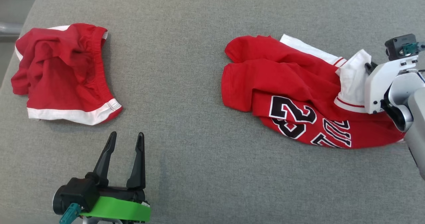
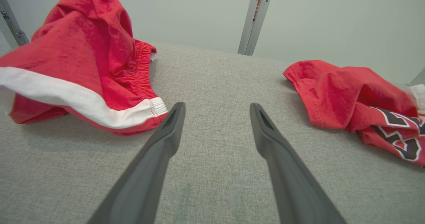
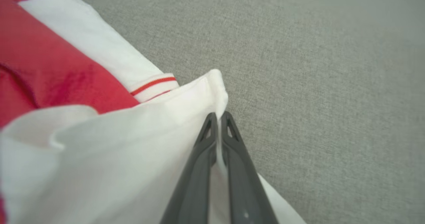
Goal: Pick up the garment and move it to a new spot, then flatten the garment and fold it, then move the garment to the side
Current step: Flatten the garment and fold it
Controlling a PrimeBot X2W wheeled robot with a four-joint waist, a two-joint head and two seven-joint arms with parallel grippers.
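Note:
The garment (image 1: 285, 84) is a crumpled red jersey with white sleeves and black numbers, lying on the right of the grey cushion (image 1: 199, 84). My right gripper (image 3: 219, 117) is shut on a white sleeve edge (image 3: 116, 144), a thin fold of cloth pinched between its fingers. In the head view that gripper (image 1: 368, 67) is at the jersey's right end, mostly hidden behind its white wrist. My left gripper (image 1: 127, 136) stands open over bare cushion at the lower left, holding nothing. From the left wrist, the jersey (image 2: 348, 94) lies to the right of the open left gripper (image 2: 217, 107).
Red shorts (image 1: 63, 74) with white trim lie bunched at the far left, just above and left of the left gripper; up close the shorts (image 2: 83, 57) rise in a heap. A metal post (image 2: 255, 18) stands beyond the cushion's far edge.

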